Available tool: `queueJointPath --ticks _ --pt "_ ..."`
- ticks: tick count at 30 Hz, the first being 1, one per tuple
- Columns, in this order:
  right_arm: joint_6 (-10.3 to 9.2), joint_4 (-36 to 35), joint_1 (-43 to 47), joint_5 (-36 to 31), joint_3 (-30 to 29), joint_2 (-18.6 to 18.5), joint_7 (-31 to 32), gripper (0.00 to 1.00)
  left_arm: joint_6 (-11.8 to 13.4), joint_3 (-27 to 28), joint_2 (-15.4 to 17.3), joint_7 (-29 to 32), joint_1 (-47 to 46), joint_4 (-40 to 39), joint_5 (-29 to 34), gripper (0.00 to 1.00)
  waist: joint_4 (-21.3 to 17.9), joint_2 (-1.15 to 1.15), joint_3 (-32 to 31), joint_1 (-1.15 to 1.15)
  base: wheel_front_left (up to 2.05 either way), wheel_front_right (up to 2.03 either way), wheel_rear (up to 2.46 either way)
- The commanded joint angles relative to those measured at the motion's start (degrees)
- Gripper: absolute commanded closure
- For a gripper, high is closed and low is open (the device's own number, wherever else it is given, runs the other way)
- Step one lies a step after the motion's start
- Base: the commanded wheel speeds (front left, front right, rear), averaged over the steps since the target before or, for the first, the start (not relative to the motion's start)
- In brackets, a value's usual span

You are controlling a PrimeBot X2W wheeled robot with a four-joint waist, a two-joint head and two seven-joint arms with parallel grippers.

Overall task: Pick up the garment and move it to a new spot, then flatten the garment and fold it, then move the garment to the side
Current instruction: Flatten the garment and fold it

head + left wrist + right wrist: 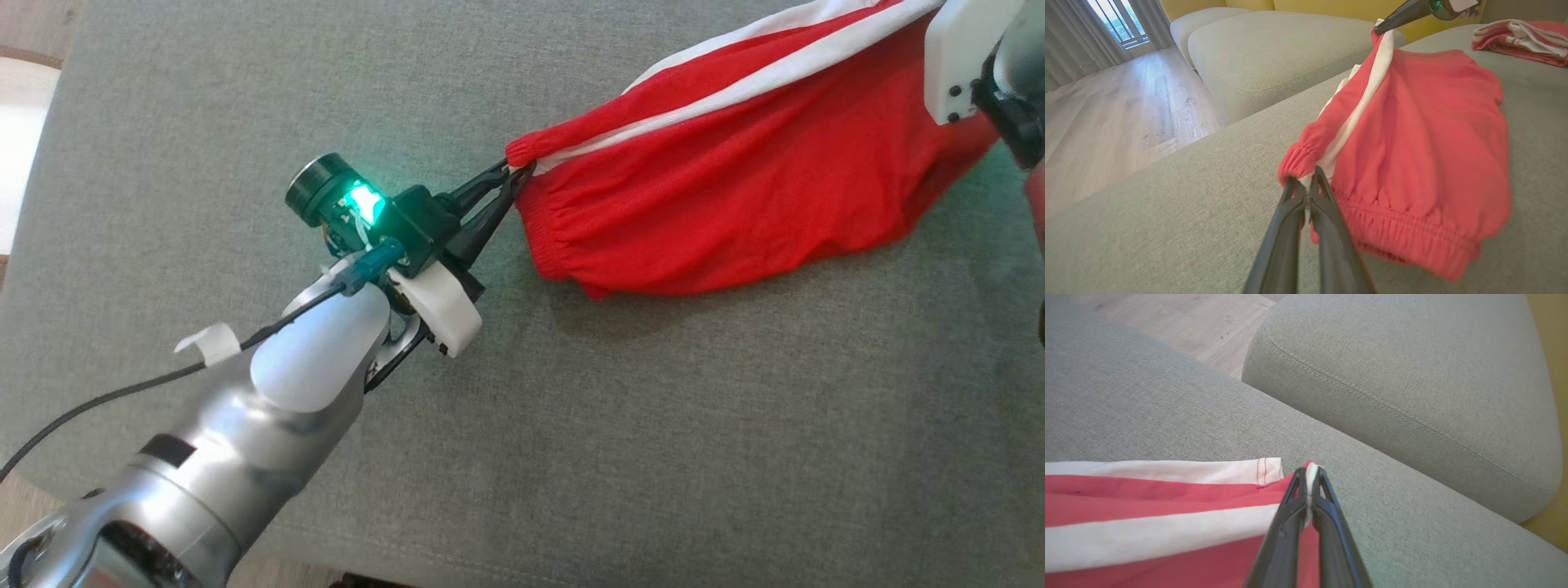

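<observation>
Two corners of the red mesh shorts with white stripes (735, 188) are pinched over the grey fabric cushion (571, 449). Head view: our left gripper (513, 174) clamps the waistband; our right arm (971, 57) is cut off. Left wrist adds a folded red-and-white cloth (1523, 41). Right wrist: our right gripper (1311, 473) grips the hem.

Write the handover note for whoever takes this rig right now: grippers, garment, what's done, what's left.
Left gripper: shut on the waistband end of the red shorts.
Right gripper: shut on the shorts' hem, at a white stripe.
Shorts: stretched between both grippers, low over the grey sofa cushion. A folded red-and-white pile lies elsewhere on the cushion.
Done: garment picked up.
Left: lay it flat, fold it, move it aside.
</observation>
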Motion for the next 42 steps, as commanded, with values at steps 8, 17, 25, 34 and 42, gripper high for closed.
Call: queueJointPath --ticks 8,17,25,34,42 --pt "-0.05 3.10 -4.83 0.79 -0.40 1.62 -6.95 0.00 1.13 4.34 0.16 -0.69 -2.57 1.24 0.58 0.00 0.21 0.00 -0.05 0.00 0.00 0.00 0.00" --pt "-0.05 6.55 -5.62 2.32 -4.49 2.48 -18.44 0.00 3.05 10.53 1.42 -0.70 0.13 -1.46 0.59 0.00 -2.50 0.00 -3.60 0.00 0.00 0.00 0.00" --pt "-0.05 2.09 0.43 7.07 -4.22 3.65 -29.50 0.00 6.60 21.76 2.75 -0.71 6.24 -10.02 -0.78 0.00 -6.82 0.00 -8.87 0.00 0.00 0.00 0.00" --pt "-0.05 -8.50 12.98 10.58 -7.15 5.26 -35.27 0.00 9.12 33.40 2.10 -0.71 16.73 -20.15 0.35 0.00 -11.43 0.00 -13.72 0.00 0.00 0.00 0.00" --pt "-0.05 -20.69 30.05 7.10 -14.43 10.86 -36.05 0.00 8.47 40.26 -0.87 -0.71 27.17 -24.45 3.22 0.00 -14.50 0.00 -16.68 0.00 0.00 0.00 0.00"
